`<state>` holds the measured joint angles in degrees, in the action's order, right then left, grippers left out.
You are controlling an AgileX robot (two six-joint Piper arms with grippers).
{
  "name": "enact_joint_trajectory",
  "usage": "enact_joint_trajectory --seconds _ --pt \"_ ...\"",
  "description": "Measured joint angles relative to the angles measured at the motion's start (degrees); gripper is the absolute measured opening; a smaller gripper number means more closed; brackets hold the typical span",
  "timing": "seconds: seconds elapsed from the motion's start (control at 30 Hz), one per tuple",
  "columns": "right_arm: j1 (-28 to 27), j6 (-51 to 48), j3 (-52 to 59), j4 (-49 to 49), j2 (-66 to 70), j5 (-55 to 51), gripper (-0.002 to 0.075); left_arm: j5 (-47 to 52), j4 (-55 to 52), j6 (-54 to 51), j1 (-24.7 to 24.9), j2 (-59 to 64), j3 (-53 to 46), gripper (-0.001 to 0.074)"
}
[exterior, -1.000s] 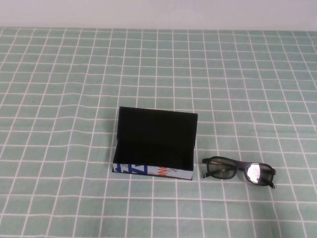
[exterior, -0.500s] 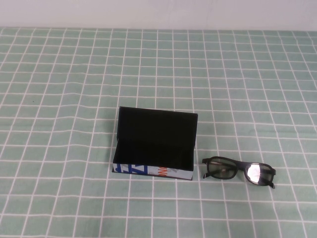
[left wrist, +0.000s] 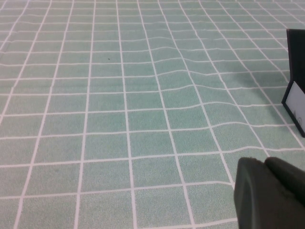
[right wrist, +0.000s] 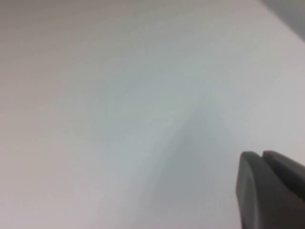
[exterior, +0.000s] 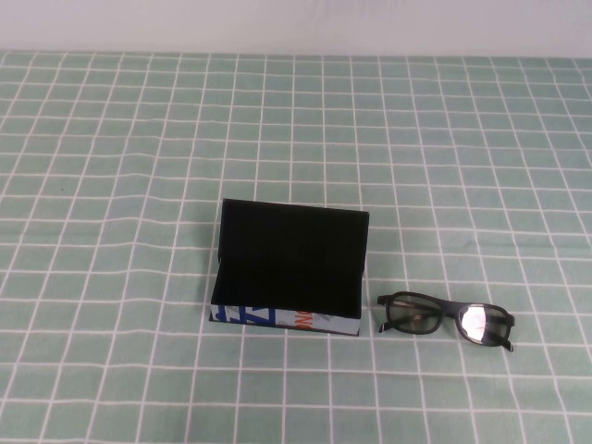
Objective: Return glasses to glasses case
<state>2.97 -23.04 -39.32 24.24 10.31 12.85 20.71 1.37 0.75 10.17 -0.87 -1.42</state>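
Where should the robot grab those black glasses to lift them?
Probably the bridge of the glasses, from straight above: they lie flat beside the open glasses case, and the thin bar suits narrow fingers. The right gripper, shut, is still moving, and the left gripper is parked away.

A table covered in a green cloth [exterior: 111, 185] with a white grid is filling the scene. A black glasses case [exterior: 289, 270] is sitting on the cloth near the middle, its lid standing open at the far side and its white, blue and orange front facing the near edge. Black glasses [exterior: 444, 319] are lying just right of the case, apart from it.
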Motion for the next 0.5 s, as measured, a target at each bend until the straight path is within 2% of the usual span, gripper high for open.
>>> enact_joint_trajectory --seconds 0.23,0.4,0.5 --pt "0.0 -12.62 -11.27 4.16 14.66 -10.88 -0.0013 0.0 0.0 0.0 0.0 0.0 0.0 -0.0004" --pt "0.0 -13.43 -13.38 6.02 25.91 -16.06 -0.0013 0.0 0.0 0.0 0.0 0.0 0.0 -0.0004" --pt "0.0 -13.23 -13.48 12.72 29.29 -14.01 -0.0013 0.0 0.0 0.0 0.0 0.0 0.0 -0.0004"
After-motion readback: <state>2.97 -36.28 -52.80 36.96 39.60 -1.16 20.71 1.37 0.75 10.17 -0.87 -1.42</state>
